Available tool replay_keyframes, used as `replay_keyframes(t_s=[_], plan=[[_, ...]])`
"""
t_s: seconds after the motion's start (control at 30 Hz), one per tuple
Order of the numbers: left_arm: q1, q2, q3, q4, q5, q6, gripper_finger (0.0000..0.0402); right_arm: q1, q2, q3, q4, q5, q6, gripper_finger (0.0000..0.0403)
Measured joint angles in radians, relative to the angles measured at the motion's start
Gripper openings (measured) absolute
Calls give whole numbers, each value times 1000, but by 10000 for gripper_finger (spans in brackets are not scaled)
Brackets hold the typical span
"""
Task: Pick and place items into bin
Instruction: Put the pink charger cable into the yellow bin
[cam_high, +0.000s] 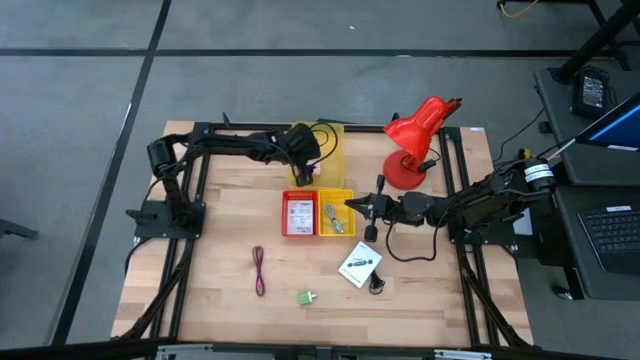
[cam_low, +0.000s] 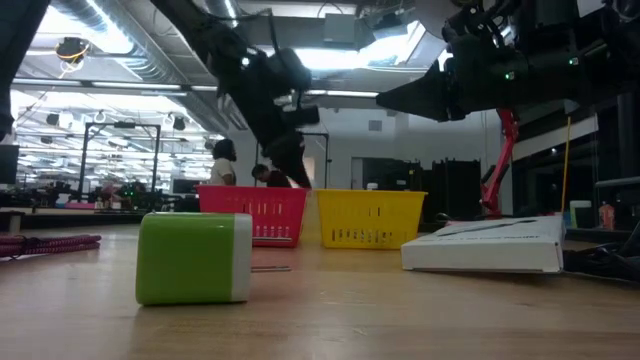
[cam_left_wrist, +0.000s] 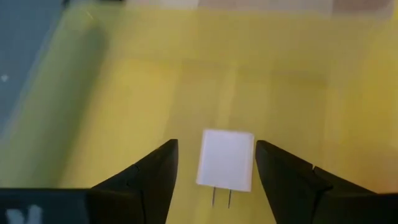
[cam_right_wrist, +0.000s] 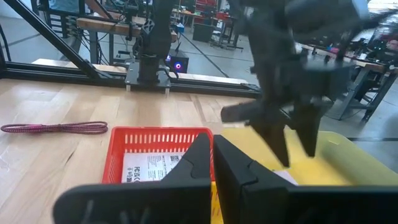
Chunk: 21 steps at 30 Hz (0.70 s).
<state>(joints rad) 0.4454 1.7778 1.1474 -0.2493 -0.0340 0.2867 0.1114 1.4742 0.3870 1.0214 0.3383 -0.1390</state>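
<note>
My left gripper (cam_left_wrist: 216, 144) is open over the big yellow bin (cam_high: 328, 140) at the table's far side. A white plug cube with two prongs (cam_left_wrist: 226, 160) lies flat on the bin's floor between the fingers, with a gap on either side. My right gripper (cam_high: 352, 206) is shut and level above the small yellow basket (cam_high: 336, 224). A white packet (cam_high: 299, 214) lies in the red basket (cam_high: 300, 193). Another white packet (cam_high: 360, 266), a black cable (cam_high: 378, 283), a green block (cam_high: 305, 297) and a dark red cord-like item (cam_high: 259, 270) lie on the table.
A red desk lamp (cam_high: 412, 140) stands at the far right, beside the big yellow bin. The two small baskets sit side by side at the table's middle. Bare wood lies at the near left and near right. A black frame (cam_high: 190, 200) runs around the table.
</note>
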Motion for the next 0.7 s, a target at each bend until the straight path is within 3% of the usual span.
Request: replay_keyframes(t_s=[0.17,0.43,0.7], plan=[[-27,-107,0,-7,26,13,175,0,0,0,-1,0,0,3],[-90,-298,-100,74,268,-4,104,0,0,0,-18,0,3,3],[-186,-495,-257,109,238,-68,49,0,0,0,-94,0,30,3]])
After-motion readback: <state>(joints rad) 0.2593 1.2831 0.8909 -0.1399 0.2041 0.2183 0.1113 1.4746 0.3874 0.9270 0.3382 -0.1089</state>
